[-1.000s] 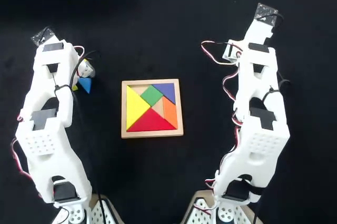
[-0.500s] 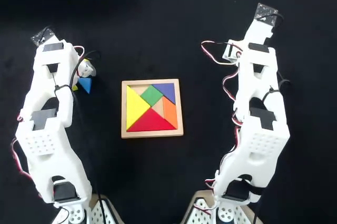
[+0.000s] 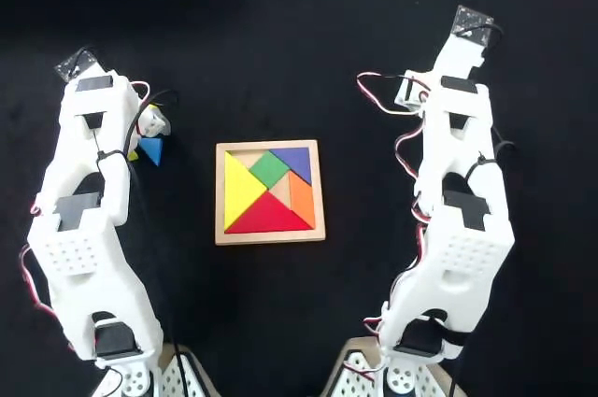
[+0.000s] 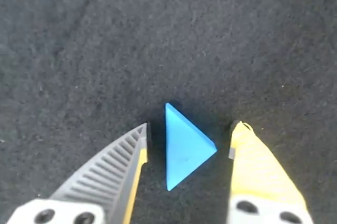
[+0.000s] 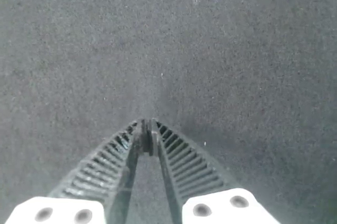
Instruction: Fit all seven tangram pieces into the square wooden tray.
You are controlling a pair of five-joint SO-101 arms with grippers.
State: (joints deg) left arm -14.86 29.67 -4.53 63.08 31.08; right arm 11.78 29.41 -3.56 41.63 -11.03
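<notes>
On the table, at nine o'clock from the tray [image 3: 270, 237], the blue triangle [image 4: 184, 147] lies flat inside the spread left gripper [image 4: 192, 126]. It should be pinched squarely, so that it is not turned. The right gripper [image 5: 147, 124] is pressed together.

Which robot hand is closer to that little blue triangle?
Left. The left hand straddles the blue triangle, open; the right hand is shut, far beyond the wooden tray.

Blue triangle [image 4: 184, 147] btwn spread fingers [image 4: 129, 153], on black cloth [image 4: 158, 34].
</notes>
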